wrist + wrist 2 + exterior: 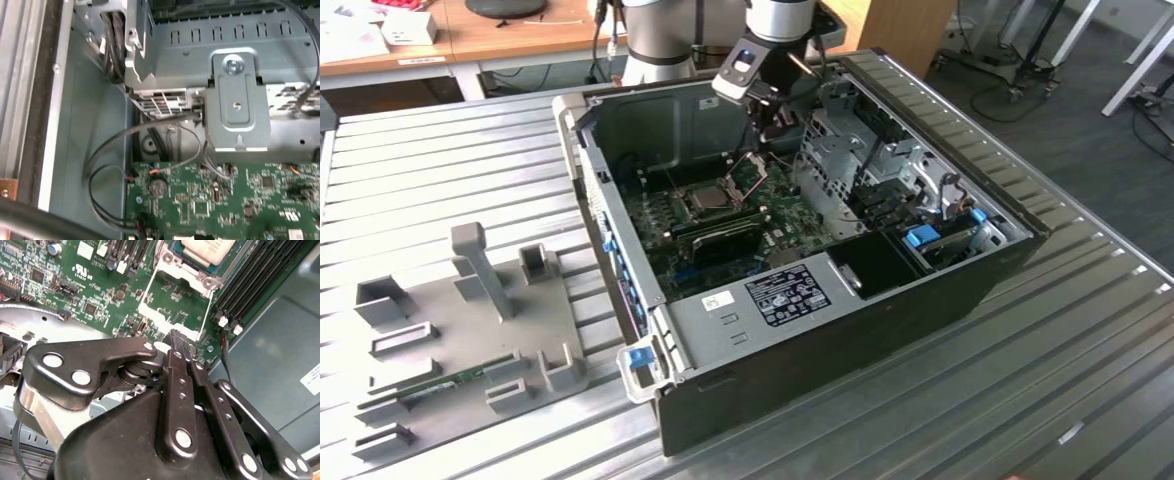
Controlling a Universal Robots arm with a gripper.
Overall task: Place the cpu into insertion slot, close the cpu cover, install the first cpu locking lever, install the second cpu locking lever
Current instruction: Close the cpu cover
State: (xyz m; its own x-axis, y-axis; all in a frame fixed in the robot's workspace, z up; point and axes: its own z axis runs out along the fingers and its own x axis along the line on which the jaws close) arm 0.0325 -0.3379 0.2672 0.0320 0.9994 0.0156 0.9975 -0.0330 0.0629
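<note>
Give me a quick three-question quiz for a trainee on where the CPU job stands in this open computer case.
1. True or false: the cpu lies in the insertion slot.
2. The cpu cover is: A) shut flat over the chip; B) swung open on its hinge; C) lying outside the case.
3. Fill in: in the second wrist view, the gripper has its fingers ____ together at the cover's free edge.
Key: 1 true; 2 B; 3 closed.
</note>
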